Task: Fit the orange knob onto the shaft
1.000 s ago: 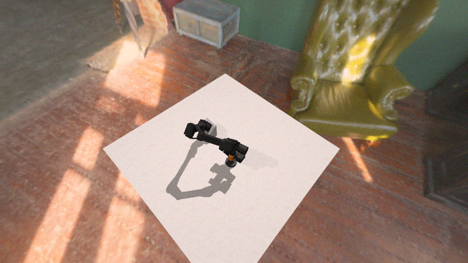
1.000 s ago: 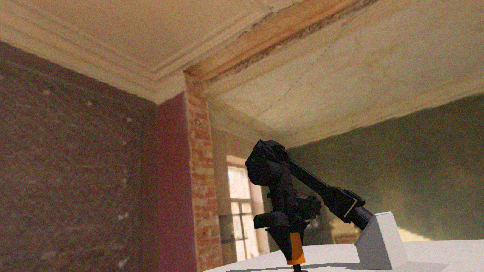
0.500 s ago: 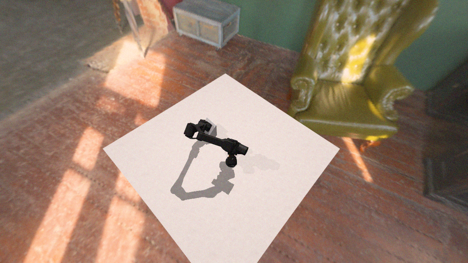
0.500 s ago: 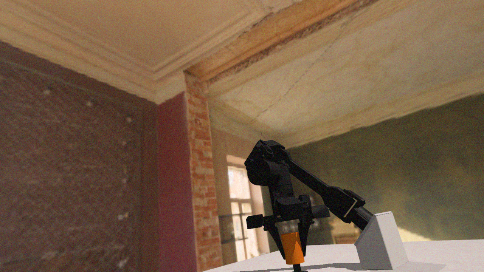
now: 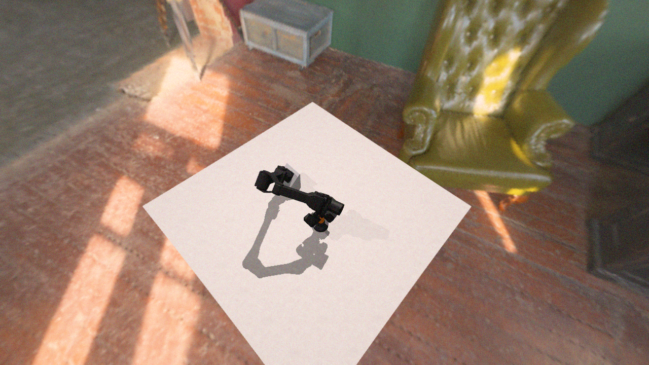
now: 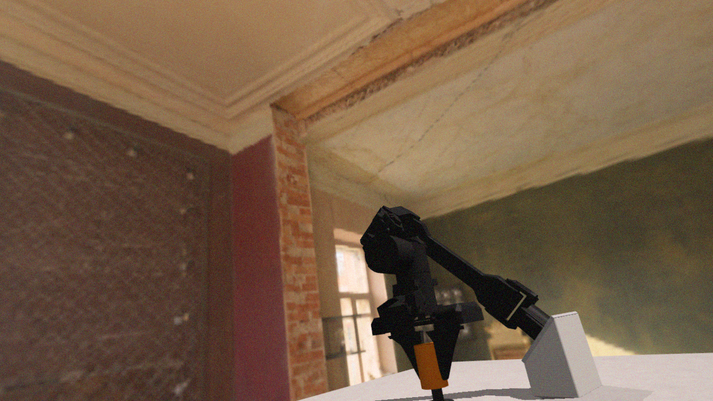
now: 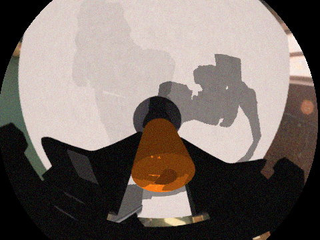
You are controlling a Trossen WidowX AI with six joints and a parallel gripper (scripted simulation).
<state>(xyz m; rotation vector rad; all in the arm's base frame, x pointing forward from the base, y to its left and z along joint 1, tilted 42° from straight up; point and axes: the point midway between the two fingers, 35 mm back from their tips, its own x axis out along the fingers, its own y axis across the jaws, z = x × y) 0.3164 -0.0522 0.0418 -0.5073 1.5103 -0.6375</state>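
Observation:
The orange knob is upright, its lower end at the top of the dark shaft. A short length of shaft shows below the knob in the exterior view, so the knob is above the pedestal. The round dark pedestal stands on the white table, and only its upper edge shows in the exterior view. My gripper is shut on the knob, one black finger on each side. The shaft's flat side and the knob's hole are hidden.
The arm's light grey base block stands to the right in the exterior view. The white table ends in straight edges in the top view. Shadows of the arm fall across it. A green armchair is beyond the table.

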